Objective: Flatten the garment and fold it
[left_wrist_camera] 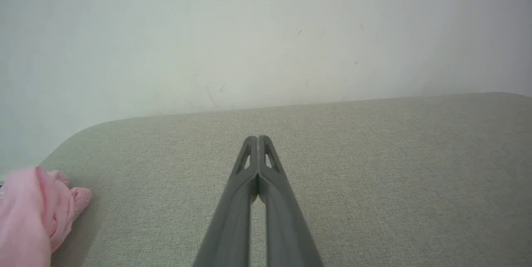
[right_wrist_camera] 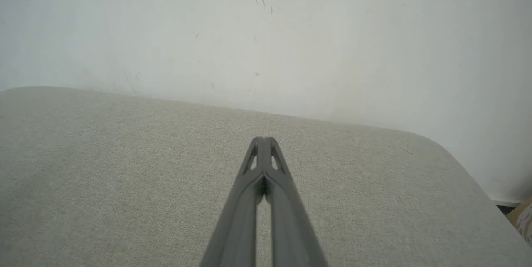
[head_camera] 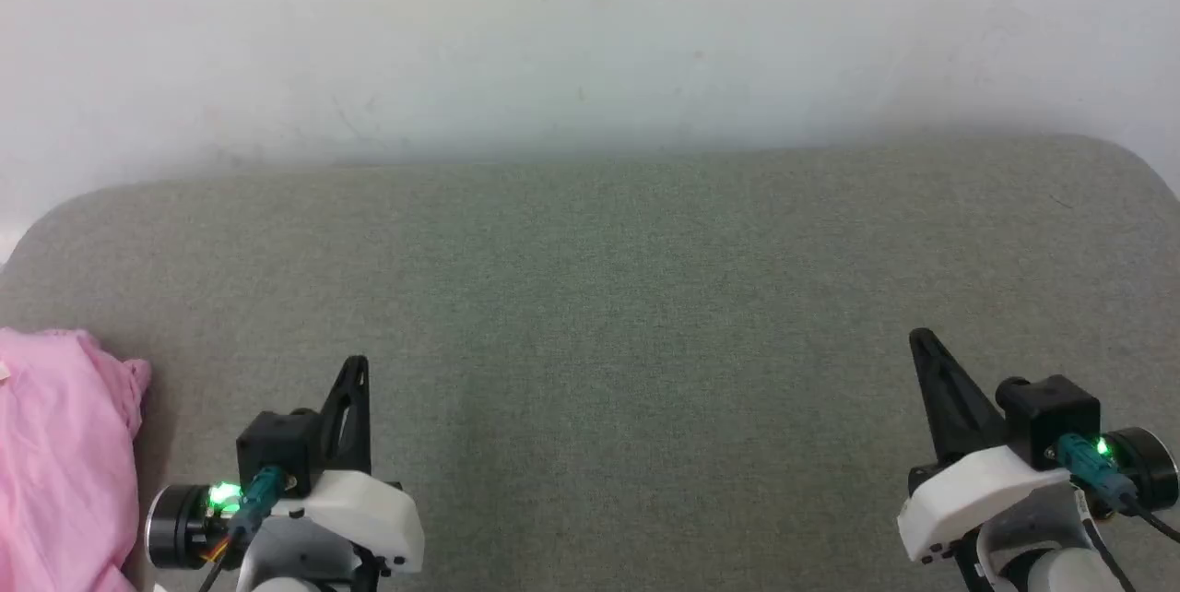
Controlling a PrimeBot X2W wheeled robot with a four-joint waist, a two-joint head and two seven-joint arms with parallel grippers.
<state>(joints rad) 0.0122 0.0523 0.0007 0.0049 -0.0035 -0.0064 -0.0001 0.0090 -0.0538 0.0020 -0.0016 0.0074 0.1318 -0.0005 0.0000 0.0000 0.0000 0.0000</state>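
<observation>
Pink garment (head_camera: pixel 55 454) lies bunched, far left on grey surface (head_camera: pixel 590 297)

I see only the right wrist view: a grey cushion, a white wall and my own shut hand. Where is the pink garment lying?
Observer: The garment lies on the cushion, at the robot's far left.
Operator: Is the left hand near it?
Observer: The left hand is shut and empty, to the right of the garment and apart from it.
Operator: Is the garment flat?
Observer: No. The left wrist view shows it bunched up, with many folds.
</observation>
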